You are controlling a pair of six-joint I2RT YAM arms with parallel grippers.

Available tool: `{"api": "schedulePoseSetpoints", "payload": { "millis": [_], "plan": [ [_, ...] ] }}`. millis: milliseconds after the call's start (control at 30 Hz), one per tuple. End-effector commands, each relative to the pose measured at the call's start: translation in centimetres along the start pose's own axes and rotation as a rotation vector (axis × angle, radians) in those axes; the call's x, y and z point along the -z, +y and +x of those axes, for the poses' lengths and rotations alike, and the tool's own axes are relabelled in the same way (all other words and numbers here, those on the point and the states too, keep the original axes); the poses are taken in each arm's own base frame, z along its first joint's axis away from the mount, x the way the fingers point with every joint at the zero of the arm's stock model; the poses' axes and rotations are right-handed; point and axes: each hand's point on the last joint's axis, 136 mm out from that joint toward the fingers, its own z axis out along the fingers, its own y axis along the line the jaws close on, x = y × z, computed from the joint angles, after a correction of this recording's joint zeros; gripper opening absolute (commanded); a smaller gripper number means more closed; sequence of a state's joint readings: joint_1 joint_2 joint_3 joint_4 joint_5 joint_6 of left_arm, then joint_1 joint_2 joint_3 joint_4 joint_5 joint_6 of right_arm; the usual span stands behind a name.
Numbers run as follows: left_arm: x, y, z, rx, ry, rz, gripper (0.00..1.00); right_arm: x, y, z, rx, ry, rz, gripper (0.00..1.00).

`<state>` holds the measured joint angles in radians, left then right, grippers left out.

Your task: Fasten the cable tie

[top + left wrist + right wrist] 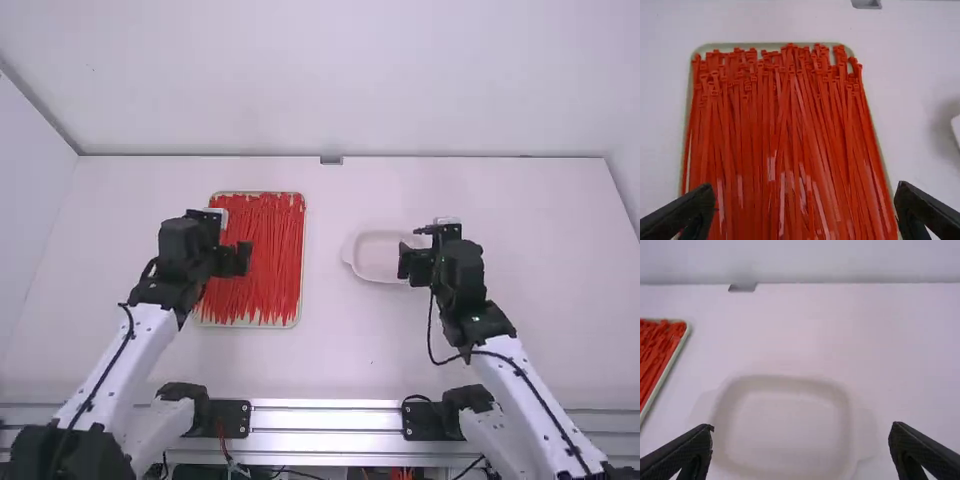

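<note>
On the white bench [520,210], left of the middle, we see a pale rectangular tray [765,46] heaped with red cable ties [785,135]. They lie roughly parallel, their heads bunched toward the tray's far end. No single tie is separated from the pile, and all of them rest within the tray's rim.

In the high view, the left end effector [805,186] hangs above the near left part of the tray. Its two black fingers [687,212] are spread wide, released, with nothing between them but the ties below.

To the right of the tray, and apart from it, sits a shallow white dish [785,380] with rounded corners. The right end effector [802,426] hovers at the dish's near right side, also released, its fingers standing well apart and gripping nothing.

A small grey bracket [331,159] sits at the far edge of the bench, near the middle.
</note>
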<state>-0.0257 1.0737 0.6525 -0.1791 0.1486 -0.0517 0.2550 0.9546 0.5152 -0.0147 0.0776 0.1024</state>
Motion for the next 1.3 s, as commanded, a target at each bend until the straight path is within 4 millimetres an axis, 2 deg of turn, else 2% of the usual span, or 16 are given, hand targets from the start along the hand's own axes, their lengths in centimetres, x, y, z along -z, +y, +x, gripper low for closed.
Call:
{"api": "schedulePoseSetpoints", "payload": {
  "millis": [0,133,300,467,567,867,933,967,1133,1267],
  "plan": [
    [0.0,-0.3,-1.1,0.027,-0.006,0.001,0.96,0.1,1.1,-1.9,0.021,-0.033,-0.029,0.96],
    [0.1,-1.0,-1.4,0.014,0.027,0.034,0.98,-0.1,1.9,-2.4,0.030,-0.041,-0.044,0.98],
    [0.9,-1.3,-3.1,0.003,0.050,0.038,0.99,-0.3,2.0,-2.6,0.029,-0.042,-0.044,0.99],
    [-0.1,-1.0,-5.1,0.019,0.098,0.022,0.99,-0.3,1.8,-2.5,0.026,-0.038,-0.038,0.99],
    [-1.3,-1.3,-5.6,0.019,0.155,0.027,0.99,-0.3,1.5,-2.3,0.023,-0.031,-0.034,0.99],
    [-7.6,-4.3,-7.4,-0.066,0.275,0.076,1.00,-0.4,1.3,-1.9,0.021,-0.012,-0.027,0.99],
    [-9.2,-4.5,-7.9,-0.073,0.282,0.050,0.97,-0.4,1.1,-1.7,0.019,-0.005,-0.022,0.99],
    [-9.3,-4.4,-7.9,-0.074,0.281,0.046,0.96,-0.4,1.0,-1.7,0.018,-0.005,-0.021,0.99],
    [-13.1,-4.9,-8.9,-0.063,0.256,0.041,0.89,-0.4,0.9,-1.6,0.017,-0.003,-0.017,0.99],
    [-15.1,-4.9,-8.7,-0.037,0.238,0.049,0.81,-0.4,0.8,-1.7,0.015,-0.005,-0.014,0.99]
  ]
}}
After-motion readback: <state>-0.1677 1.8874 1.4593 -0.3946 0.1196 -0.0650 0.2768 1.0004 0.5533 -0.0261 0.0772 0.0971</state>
